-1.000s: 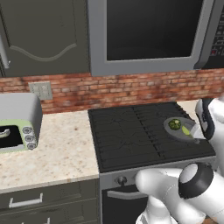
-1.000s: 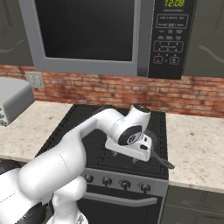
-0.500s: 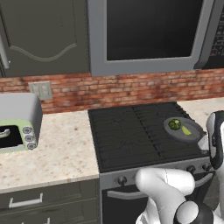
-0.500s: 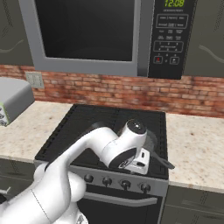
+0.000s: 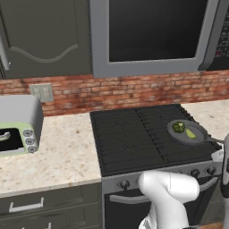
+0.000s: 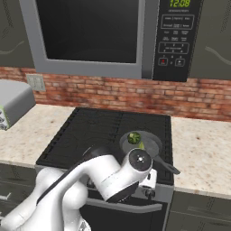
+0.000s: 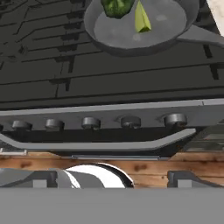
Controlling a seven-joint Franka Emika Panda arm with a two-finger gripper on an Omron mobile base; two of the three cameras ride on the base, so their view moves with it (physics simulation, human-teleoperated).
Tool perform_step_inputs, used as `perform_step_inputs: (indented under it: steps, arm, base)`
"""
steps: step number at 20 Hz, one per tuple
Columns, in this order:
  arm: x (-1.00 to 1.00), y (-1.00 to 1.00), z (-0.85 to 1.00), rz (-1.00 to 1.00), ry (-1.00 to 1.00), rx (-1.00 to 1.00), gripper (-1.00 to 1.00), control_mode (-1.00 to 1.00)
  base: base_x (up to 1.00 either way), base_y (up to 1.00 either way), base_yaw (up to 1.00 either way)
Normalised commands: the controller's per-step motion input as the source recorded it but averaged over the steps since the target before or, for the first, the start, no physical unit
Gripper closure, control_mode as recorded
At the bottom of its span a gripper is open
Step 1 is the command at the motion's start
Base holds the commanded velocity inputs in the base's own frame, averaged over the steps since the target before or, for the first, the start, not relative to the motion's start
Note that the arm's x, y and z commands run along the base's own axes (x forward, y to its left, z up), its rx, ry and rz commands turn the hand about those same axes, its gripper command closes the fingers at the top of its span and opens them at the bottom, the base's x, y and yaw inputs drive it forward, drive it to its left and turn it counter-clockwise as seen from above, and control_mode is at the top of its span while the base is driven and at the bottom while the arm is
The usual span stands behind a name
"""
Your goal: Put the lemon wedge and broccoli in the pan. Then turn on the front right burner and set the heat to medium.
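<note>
The dark-grey pan (image 5: 193, 137) (image 6: 151, 143) (image 7: 166, 24) stands on the right of the black cooktop, over the front right burner (image 5: 179, 151) (image 7: 131, 65), its handle pointing to the front right. In it lie the broccoli (image 5: 178, 127) (image 6: 133, 137) (image 7: 116, 6) and, right beside it, the lemon wedge (image 5: 190, 133) (image 6: 141, 145) (image 7: 141, 19). My gripper (image 7: 109, 178) hangs low in front of the stove, facing its front panel below the pan. It is open wide and holds nothing. In the right base view my wrist (image 6: 137, 161) covers the fingers.
A row of several knobs (image 7: 130, 121) runs along the stove front, with the oven door handle (image 7: 100, 145) just below. A toaster oven (image 5: 18, 129) stands on the left counter. A microwave (image 6: 90, 31) hangs above the cooktop. Wooden floor (image 7: 144, 166) lies beneath.
My hand has come down from above the pan's near edge to the stove's front, facing the knobs. The gripper stayed open; pan, broccoli and lemon wedge have not moved.
</note>
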Motion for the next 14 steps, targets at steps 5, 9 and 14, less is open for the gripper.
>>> perform_step_inputs:
  steps: [5, 9, 14]
  arm:
    - [-0.28, -0.05, 0.0, 0.0, -0.29, 0.0, -1.0, -1.0]
    - [-0.36, 0.0, 0.0, -0.04, -0.22, 0.0, -1.0, -1.0]
    - [-0.01, 0.0, -0.14, -0.14, -0.28, 0.0, -1.0, -1.0]
  base:
    - [0.0, 0.0, 0.0]
    - [0.0, 0.0, 0.0]
    - [0.0, 0.0, 0.0]
